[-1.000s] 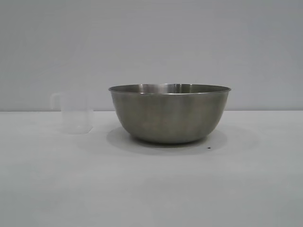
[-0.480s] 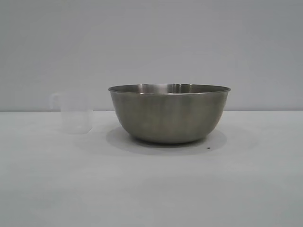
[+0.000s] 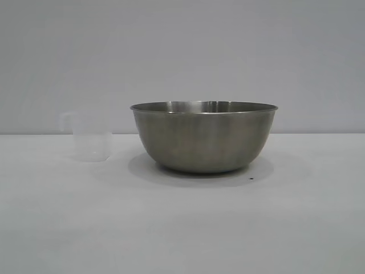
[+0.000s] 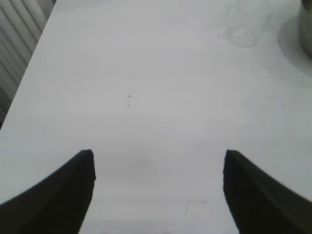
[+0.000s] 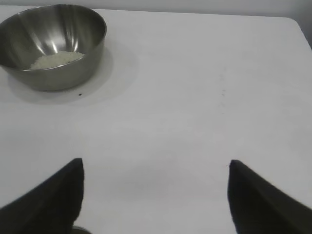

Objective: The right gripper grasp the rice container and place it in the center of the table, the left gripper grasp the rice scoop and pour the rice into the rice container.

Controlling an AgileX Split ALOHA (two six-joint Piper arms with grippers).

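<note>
The right claw [image 5: 156, 195] and left claw [image 4: 158, 190] are hanging open and empty over the worktop [image 3: 182, 228], well apart from the bowl [image 3: 203, 137], already containing rice [image 5: 56, 59], and the cup [image 3: 91, 137] beside it.

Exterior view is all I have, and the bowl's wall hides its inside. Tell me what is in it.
Observer: The right wrist view looks into the rice container: a shallow layer of rice lies on its bottom.
Operator: Report the right gripper.
Observer: The right gripper hangs over the table, fingers spread wide, holding nothing, well apart from the bowl.
Operator: Now the left one.
Observer: The left gripper is open and empty too; the rice scoop stands far off from it, beside the bowl's edge.
</note>
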